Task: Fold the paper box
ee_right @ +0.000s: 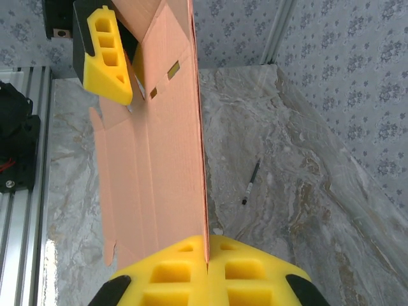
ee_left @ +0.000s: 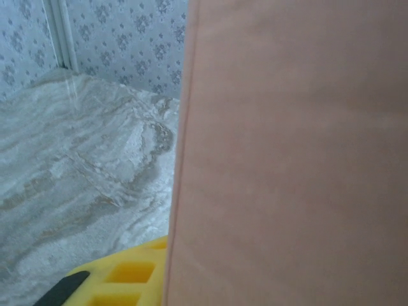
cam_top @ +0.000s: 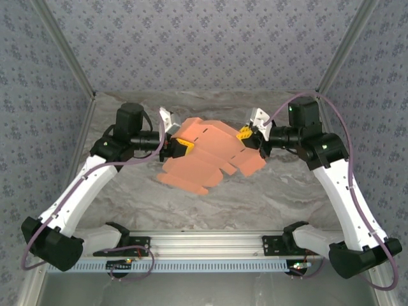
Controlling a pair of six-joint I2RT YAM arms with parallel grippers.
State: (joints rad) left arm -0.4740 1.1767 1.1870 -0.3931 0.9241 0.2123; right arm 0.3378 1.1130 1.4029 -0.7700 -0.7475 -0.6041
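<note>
— Logging position first: where is the paper box (cam_top: pixel 207 153)?
— Top view, centre of frame. Unfolded salmon-orange die-cut sheet, flaps and slots showing, strung between both arms over the marbled counter (cam_top: pixel 255 197). Cannot tell whether its 6 o'clock flap touches the counter.
— And the left fingers (cam_top: pixel 183 148)?
— Yellow pads, closing on the sheet's 9 o'clock edge. From the left wrist, one pad sits at 7 o'clock and the sheet stands very close to the lens at 3 o'clock.
— The right fingers (ee_right: pixel 245 271)?
— Pinched tight on the sheet's 2 o'clock corner in the top view. From the right wrist, both pads press together at 6 o'clock, and the sheet's edge runs from between them up toward 12.
— Anything else noted?
— Thin dark pen (ee_right: pixel 250 183) lying on the counter at 3 o'clock of the sheet, apart from it.
</note>
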